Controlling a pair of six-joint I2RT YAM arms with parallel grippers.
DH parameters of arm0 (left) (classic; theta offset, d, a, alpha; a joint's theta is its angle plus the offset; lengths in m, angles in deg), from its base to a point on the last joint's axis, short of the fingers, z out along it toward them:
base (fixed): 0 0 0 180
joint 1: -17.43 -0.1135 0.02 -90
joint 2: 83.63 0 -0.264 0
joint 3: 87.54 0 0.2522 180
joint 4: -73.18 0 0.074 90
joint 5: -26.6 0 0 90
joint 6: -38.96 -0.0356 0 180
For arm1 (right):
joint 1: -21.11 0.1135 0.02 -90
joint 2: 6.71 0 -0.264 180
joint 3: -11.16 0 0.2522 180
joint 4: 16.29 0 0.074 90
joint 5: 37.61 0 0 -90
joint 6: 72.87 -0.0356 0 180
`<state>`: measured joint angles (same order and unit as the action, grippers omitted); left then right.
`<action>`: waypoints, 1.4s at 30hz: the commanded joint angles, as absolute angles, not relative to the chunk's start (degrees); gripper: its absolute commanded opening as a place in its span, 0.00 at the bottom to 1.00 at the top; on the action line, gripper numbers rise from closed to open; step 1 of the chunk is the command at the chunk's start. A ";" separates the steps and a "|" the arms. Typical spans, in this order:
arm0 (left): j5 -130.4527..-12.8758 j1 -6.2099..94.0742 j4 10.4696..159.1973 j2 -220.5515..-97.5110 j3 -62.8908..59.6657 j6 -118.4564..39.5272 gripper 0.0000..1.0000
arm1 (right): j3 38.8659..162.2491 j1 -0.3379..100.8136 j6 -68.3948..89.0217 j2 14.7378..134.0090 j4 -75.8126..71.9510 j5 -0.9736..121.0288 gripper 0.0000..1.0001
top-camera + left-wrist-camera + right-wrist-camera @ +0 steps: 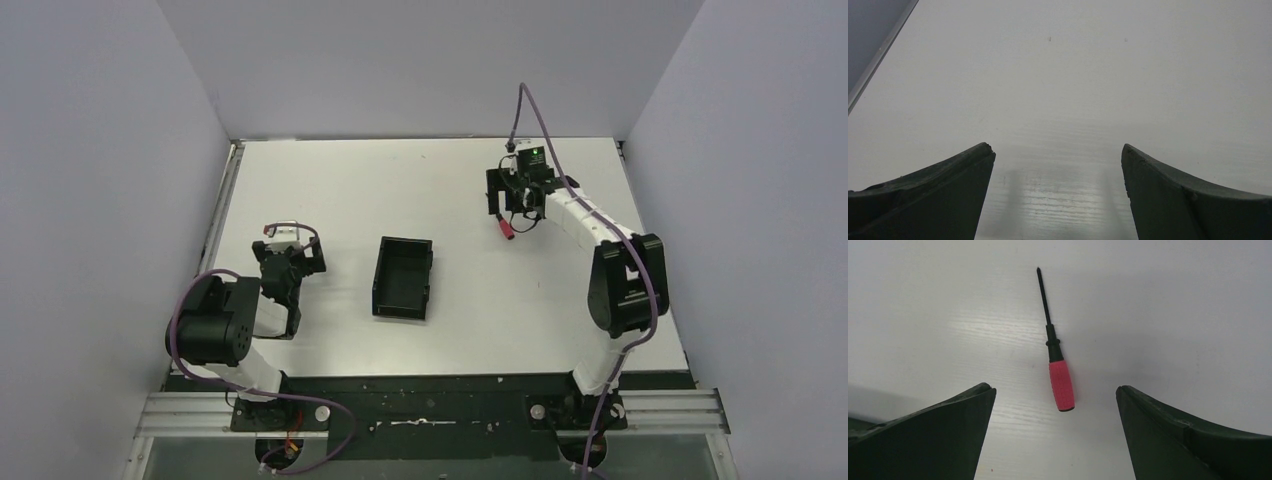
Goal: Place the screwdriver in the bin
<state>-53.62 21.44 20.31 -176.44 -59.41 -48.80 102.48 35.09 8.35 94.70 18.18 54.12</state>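
Observation:
The screwdriver [1061,384] lies flat on the white table, its red handle toward me and its slim dark shaft pointing away. My right gripper [1054,388] hangs over it, open, the handle's end between the two fingertips and touching neither. In the top view the red handle of the screwdriver [507,229] shows just below my right gripper [510,205] at the back right. The black bin [403,277] stands empty at mid-table, well to the left of the screwdriver. My left gripper [290,264] is left of the bin, open over bare table [1056,146].
Grey walls enclose the table on the left, back and right. A metal rail [226,205] runs along the left edge. The right arm's elbow [625,285] stands over the table's right side.

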 commanded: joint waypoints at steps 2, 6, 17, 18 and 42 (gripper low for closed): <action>-54.17 21.38 17.68 -175.83 -59.20 -49.18 0.97 | 110.32 35.84 12.96 101.78 28.81 53.73 0.94; -54.17 21.39 17.66 -175.84 -59.20 -49.20 0.97 | 112.39 35.71 13.32 106.51 29.18 53.90 0.89; -54.21 21.33 17.66 -175.87 -59.24 -49.24 0.97 | 117.60 35.82 9.77 116.65 30.43 53.92 0.18; -54.15 21.38 17.72 -175.89 -59.21 -49.28 0.97 | 117.73 35.81 9.40 116.07 30.68 53.69 0.09; -54.12 21.38 17.65 -175.87 -59.21 -49.21 0.97 | 122.56 58.26 -11.72 88.67 47.63 41.16 0.00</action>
<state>-53.62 21.47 20.31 -176.44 -59.41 -48.78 118.44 51.37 -7.25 88.47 43.93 44.18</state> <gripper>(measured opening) 0.974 0.231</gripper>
